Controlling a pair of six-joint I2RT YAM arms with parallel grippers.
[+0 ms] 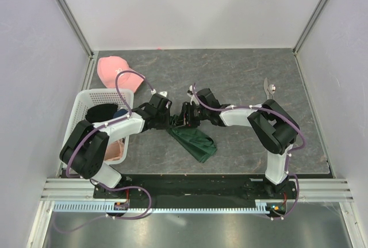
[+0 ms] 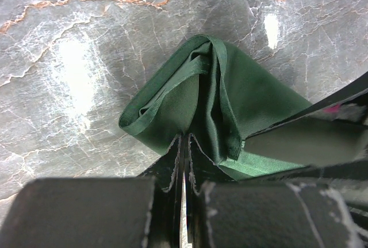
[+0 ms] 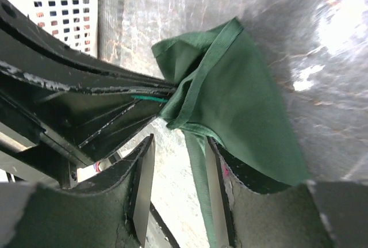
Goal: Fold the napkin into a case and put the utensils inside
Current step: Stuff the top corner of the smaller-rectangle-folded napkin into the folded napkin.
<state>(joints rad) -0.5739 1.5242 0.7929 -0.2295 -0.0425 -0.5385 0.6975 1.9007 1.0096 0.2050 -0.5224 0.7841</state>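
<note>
Dark green cloth, the one napkin [image 1: 194,143] lies bunched and part-folded at the middle of the table [image 1: 241,67]. The left hand [image 2: 184,147] is clamped on its fold; the right hand [image 3: 179,156] stands parted, a hem strip between its fingers [image 3: 144,190]. Silver utensils [image 1: 268,90] lie close together at right, too small to count. One pink cap [image 1: 118,71] and one white basket [image 1: 80,107] sit at left.
</note>
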